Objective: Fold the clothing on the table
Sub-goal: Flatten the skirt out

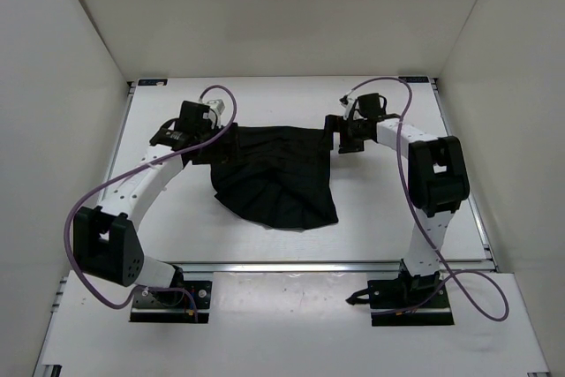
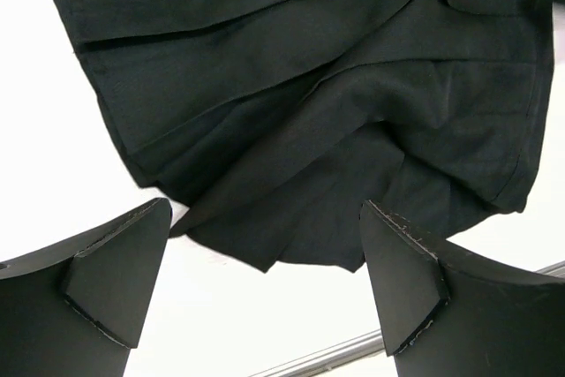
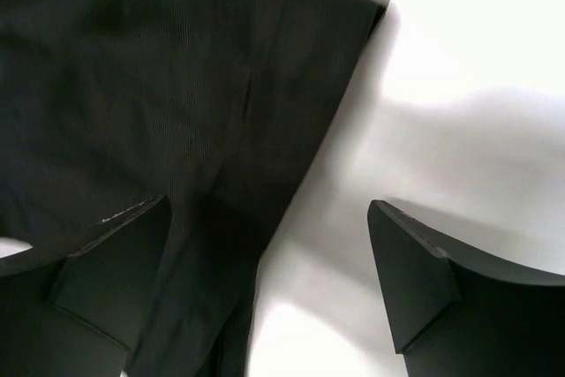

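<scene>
The clothing (image 1: 278, 174), a black pleated garment, lies spread on the white table (image 1: 388, 218) between the two arms. My left gripper (image 1: 214, 149) is at its upper left corner. In the left wrist view this gripper (image 2: 265, 284) is open over bare table, and the clothing (image 2: 309, 103) fans out just beyond its fingertips (image 2: 119, 275). My right gripper (image 1: 336, 139) is at the garment's upper right corner. It (image 3: 265, 284) is open and straddles the clothing's (image 3: 159, 86) side edge. One finger (image 3: 106, 280) is over fabric and the other stands over the table (image 3: 459, 59).
White walls close in the table on the left, back and right. A metal rail (image 1: 335, 266) runs along the near edge and also shows low in the left wrist view as the rail (image 2: 335, 355). Purple cables (image 1: 88, 209) loop beside both arms.
</scene>
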Available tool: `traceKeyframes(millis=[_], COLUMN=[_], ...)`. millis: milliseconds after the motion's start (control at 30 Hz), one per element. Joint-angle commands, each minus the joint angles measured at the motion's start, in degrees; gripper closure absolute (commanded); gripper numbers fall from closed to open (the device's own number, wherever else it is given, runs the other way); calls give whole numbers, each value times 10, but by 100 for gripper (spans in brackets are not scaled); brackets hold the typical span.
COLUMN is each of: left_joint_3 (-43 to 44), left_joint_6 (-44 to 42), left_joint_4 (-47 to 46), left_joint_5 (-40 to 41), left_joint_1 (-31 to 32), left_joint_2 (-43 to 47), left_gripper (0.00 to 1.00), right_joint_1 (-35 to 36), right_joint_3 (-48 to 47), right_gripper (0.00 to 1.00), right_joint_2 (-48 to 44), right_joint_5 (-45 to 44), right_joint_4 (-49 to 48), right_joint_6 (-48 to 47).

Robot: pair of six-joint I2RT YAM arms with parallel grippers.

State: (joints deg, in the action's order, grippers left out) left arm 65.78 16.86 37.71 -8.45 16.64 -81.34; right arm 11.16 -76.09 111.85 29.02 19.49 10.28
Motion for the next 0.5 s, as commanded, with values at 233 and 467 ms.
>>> traceKeyframes(millis=[233, 467], left_joint_3=[62, 71], left_joint_6=[-23, -22], left_joint_4=[49, 47], left_joint_5=[-4, -7], left_joint_1=[-6, -18], left_joint_2=[-22, -36], left_gripper=[1, 2], right_joint_1=[-22, -19], right_joint_3=[-146, -186], right_gripper=[16, 24], right_joint_2=[99, 140], right_joint_5=[54, 53], right_joint_4=[-78, -53], right_joint_6=[36, 26])
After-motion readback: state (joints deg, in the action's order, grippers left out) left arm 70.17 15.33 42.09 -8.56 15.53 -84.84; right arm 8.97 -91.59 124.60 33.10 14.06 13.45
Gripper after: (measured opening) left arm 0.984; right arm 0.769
